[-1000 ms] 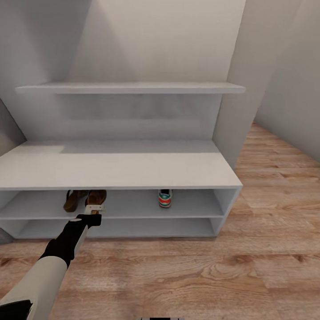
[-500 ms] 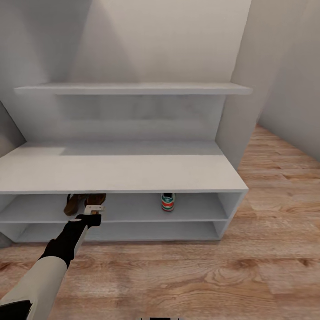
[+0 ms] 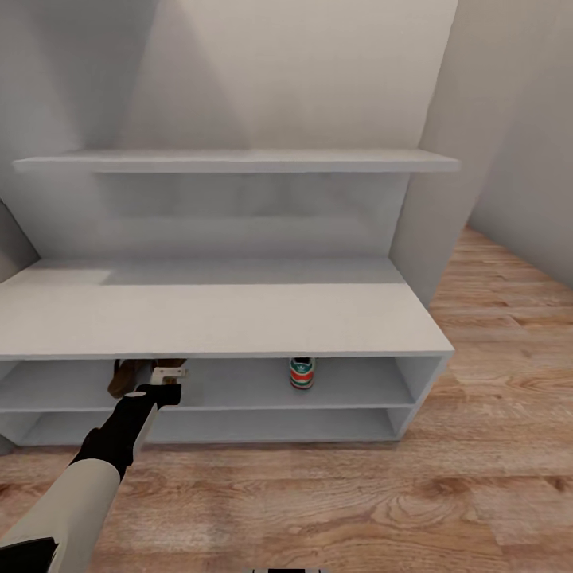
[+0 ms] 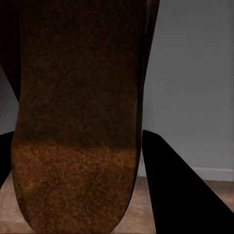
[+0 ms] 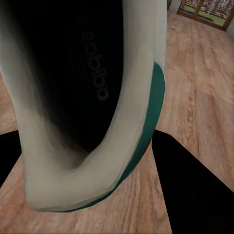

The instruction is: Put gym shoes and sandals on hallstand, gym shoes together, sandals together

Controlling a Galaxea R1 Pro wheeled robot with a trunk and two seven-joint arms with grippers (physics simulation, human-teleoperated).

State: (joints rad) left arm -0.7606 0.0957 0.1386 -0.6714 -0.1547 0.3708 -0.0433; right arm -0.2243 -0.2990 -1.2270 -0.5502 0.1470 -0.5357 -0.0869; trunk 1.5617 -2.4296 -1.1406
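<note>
The left gripper clamps a sandal at the hallstand; the right gripper clamps a gym shoe.

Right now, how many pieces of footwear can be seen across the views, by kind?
Gym shoes: 2 (one on the hallstand shelf, one in the right gripper)
Sandals: 2 (one on the same shelf, one in the left gripper)
Total: 4
</note>
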